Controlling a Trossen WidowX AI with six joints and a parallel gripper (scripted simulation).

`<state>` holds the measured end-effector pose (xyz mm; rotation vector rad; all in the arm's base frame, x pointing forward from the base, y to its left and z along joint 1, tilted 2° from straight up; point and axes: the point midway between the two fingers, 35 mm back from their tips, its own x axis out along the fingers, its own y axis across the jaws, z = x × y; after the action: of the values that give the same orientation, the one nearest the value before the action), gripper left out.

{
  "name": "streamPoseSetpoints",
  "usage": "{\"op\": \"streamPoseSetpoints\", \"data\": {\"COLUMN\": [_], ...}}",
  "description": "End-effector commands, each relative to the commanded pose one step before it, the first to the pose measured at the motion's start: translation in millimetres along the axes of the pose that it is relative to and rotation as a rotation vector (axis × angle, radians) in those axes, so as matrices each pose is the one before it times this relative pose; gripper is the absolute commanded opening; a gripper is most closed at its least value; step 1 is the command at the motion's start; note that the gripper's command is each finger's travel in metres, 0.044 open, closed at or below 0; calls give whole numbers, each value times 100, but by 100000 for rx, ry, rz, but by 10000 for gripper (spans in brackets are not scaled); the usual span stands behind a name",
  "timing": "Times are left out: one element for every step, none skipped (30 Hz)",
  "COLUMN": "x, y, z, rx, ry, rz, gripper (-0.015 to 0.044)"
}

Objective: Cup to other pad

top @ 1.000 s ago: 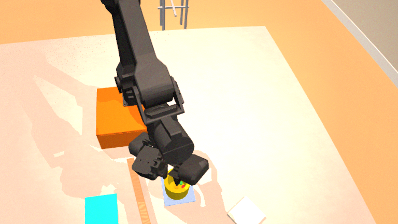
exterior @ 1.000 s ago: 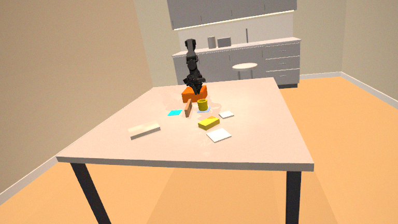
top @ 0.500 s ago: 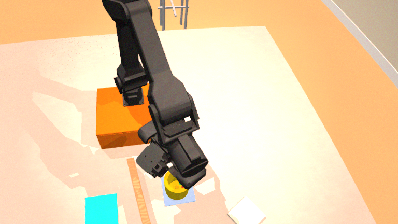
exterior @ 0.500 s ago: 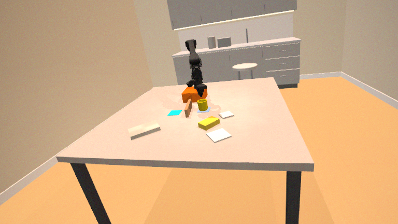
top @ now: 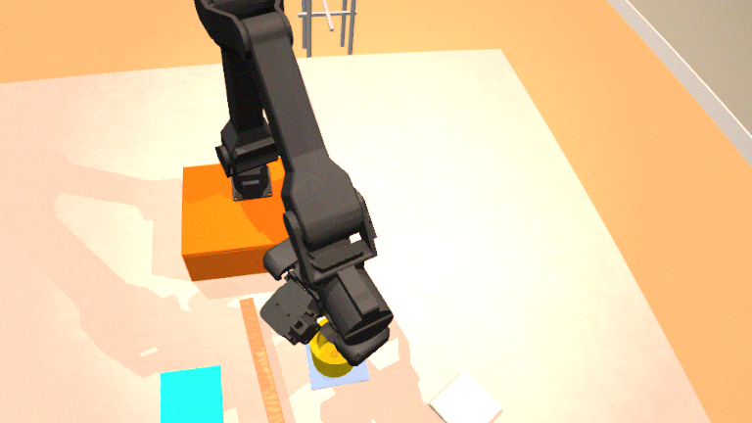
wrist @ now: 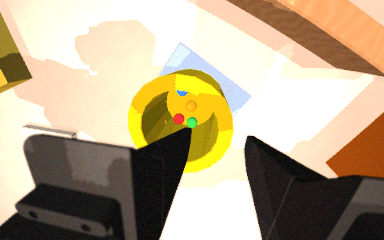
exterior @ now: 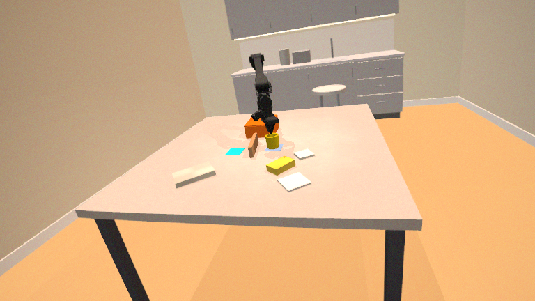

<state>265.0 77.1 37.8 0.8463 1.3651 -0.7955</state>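
Note:
A yellow cup (top: 332, 367) (exterior: 272, 141) (wrist: 140, 110) stands upright on the pale blue pad (top: 360, 375) (exterior: 278, 148) (wrist: 234, 94). In the wrist view a red marble (wrist: 179, 119), a green marble (wrist: 192, 122), an orange marble (wrist: 191, 105) and a blue marble (wrist: 182, 93) lie inside it. The cyan pad (top: 191, 396) (exterior: 234, 151) carries nothing. My gripper (exterior: 271, 131) (wrist: 218, 138) is partly open and empty, close over the cup. In the wrist view the left finger overlaps the cup's mouth and the right finger is beyond its rim. In the top view the arm hides the fingertips.
A low wooden bar (top: 259, 352) (exterior: 253, 145) (wrist: 345, 25) stands between the pads. The orange base block (top: 221, 230) (exterior: 254, 129) (wrist: 365, 150) is behind. A yellow block (exterior: 280, 164) (wrist: 15, 55), two white tiles (exterior: 304, 153) (exterior: 294, 182) and a beige block (exterior: 193, 174) lie farther from the base.

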Motion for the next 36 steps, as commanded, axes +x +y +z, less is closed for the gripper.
{"op": "streamPoseSetpoints", "data": {"x": [848, 167, 167, 167, 166, 166, 166, 165, 165, 165, 164, 164, 164, 163, 163, 162, 162, 162, 161, 161, 129, 78, 26, 0, 0, 0, 0, 0, -186, 0, 0, 0, 0, 0, 0, 0], "y": [-221, -1, -2, -3, -5, -6, -7, -8, -9, -10, -11, -12, -14, -15, -16, -17, -18, -19, -20, -21, -18, -11, -4, 0, 0, 0, 0, 0, 168, 0, 0, 0, 0, 0, 0, 0], "z": [36, 0, 0, 0, 0, -1, -1, -1, -1, -2, -2, -2, -2, -3, -3, -3, -3, -4, -4, -4, -3, -2, -1, 0, 0, 0, 0, 0, -41, 0, 0, 0, 0, 0, 0, 0], "rx": [501, 0, 0, 0, 0, 0, 0, 0, 0, 0, 0, 0, 0, 0, 0, 0, 0, 0, 0, 0, 0, 0, 0, 0, 0, 0, 0, 0, -66, 0, 0, 0, 0, 0, 0, 0], "ry": [-321, 0, 0, 0, 0, 0, 0, 0, 0, 0, 0, 0, 0, 0, 0, 0, 0, 0, 0, 0, 0, 0, 0, 0, 0, 0, 0, 0, 383, 0, 0, 0, 0, 0, 0, 0], "rz": [-729, -1, -1, -1, -1, -1, -1, -2, -2, -2, -2, -2, -2, -2, -2, -2, -2, -2, -3, -3, -2, -1, 0, 0, 0, 0, 0, 0, 396, 0, 0, 0, 0, 0, 0, 0], "gripper": [167, 167, 167, 167, 167, 167, 167, 167, 167, 167, 167, 167, 167, 167, 167, 167, 167, 167, 167, 167, 167, 167, 167, 167, 167, 167, 167, 167, 160, 153, 147, 140, 133, 127, 120, 113]}}
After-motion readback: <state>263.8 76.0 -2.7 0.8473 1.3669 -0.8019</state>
